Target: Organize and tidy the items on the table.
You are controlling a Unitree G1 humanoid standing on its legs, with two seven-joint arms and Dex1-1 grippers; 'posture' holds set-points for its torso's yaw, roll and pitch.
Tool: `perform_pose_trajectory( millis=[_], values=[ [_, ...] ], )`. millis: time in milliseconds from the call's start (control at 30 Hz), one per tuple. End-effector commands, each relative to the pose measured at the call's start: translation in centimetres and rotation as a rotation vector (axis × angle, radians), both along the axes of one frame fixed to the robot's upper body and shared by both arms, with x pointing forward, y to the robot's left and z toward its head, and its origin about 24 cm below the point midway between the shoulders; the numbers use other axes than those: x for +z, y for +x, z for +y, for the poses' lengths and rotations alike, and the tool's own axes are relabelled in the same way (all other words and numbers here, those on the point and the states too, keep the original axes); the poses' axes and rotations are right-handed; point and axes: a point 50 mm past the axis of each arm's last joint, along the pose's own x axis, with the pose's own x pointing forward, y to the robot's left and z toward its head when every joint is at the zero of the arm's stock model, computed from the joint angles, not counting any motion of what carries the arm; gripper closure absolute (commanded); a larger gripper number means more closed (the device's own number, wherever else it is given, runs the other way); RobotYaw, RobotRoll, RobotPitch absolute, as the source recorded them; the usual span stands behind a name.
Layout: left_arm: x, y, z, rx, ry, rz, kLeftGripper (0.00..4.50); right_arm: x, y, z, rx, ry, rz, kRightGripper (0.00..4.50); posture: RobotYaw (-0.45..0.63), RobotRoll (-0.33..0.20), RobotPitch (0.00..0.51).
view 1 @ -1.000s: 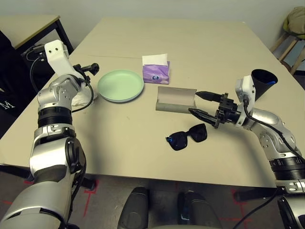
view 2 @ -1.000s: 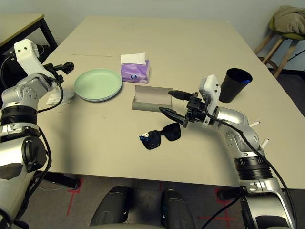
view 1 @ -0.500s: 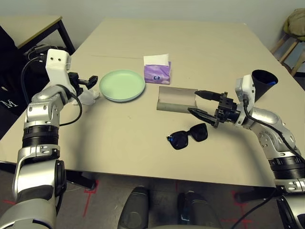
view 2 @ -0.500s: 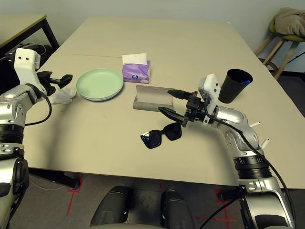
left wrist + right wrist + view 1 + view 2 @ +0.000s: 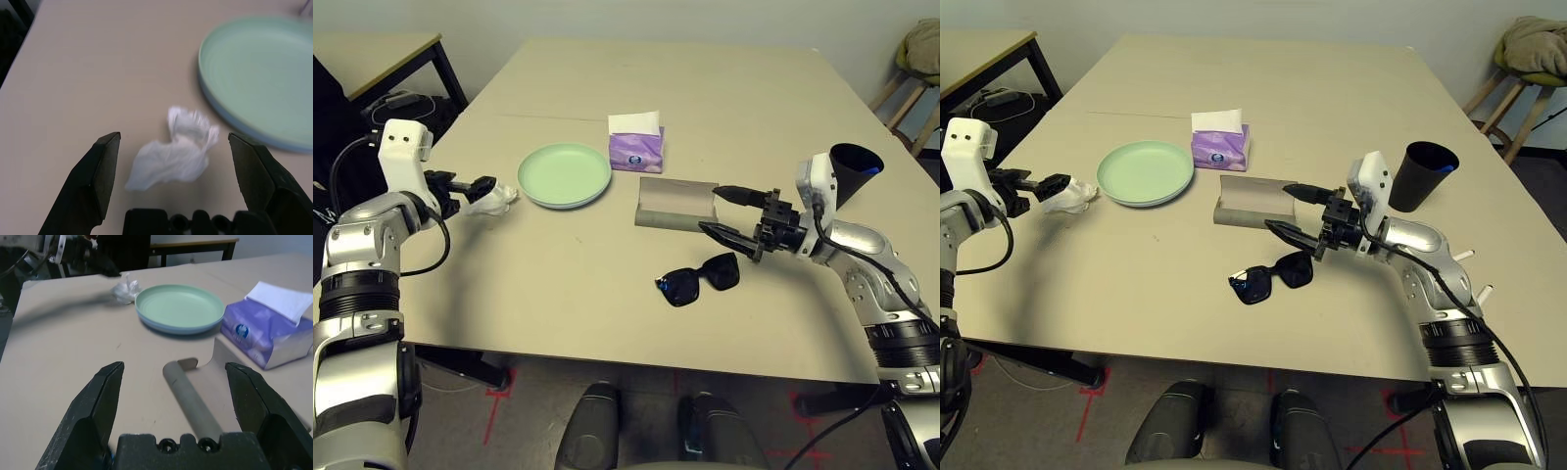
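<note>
Worktop [image 5: 607,294]: large beige matte surface, items spread across near half.

L gripper [image 5: 474,186]: at worktop's left edge, pointing level toward centre. Jaws spread wide, nothing held. Crumpled white tissue [image 5: 496,198] lies on worktop just ahead of fingertips; in left wrist view tissue [image 5: 172,155] sits between the two fingers [image 5: 100,171], not touching either.

Plates [image 5: 564,175]: mint green plate stacked on pale blue one, blue rim visible underneath in wrist views. Stack is just to the right of tissue, near but apart.

Purple tissue box [image 5: 635,147]: beyond and right of plates, white sheet sticking up from top.

Grey glasses case [image 5: 675,205]: oblong, lying open, nearer than tissue box, approx. mid-worktop.

R gripper [image 5: 736,217]: hovers at right end of case, pointing toward robot's left, roughly level. Jaws wide apart, empty. In right wrist view the case's rolled edge [image 5: 190,404] runs between the fingers [image 5: 100,401]; contact w/ case cannot be confirmed.

Black sunglasses [image 5: 697,279]: on worktop, folded, near side of case and below R gripper, apart from both.

Black cup [image 5: 855,171]: upright on right side of worktop, behind R arm.

White pen [image 5: 1481,291]: small white item near right edge by R forearm in right eye view; detail too small to confirm.

Bkgd: smaller tan table w/ black legs [image 5: 382,54] at far left; stool w/ cloth [image 5: 1526,59] at far right.
</note>
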Motion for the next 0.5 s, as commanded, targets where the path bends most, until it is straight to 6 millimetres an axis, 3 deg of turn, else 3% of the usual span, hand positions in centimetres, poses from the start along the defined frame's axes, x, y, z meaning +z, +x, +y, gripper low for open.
perform_pose_trajectory(
  millis=[33,500],
  values=[
    [-0.2,0.4,-0.1,-0.036,0.072,0.020,0.02,0.3,0.1,0.7,0.023,-0.006,0.007,0.00,0.25,0.000,0.067],
    [-2.7,2.4,-1.8,-0.121,0.017,0.046,0.02,-0.2,-0.4,0.2,0.025,-0.008,0.004,0.00,0.22,0.000,0.071]
  ],
)
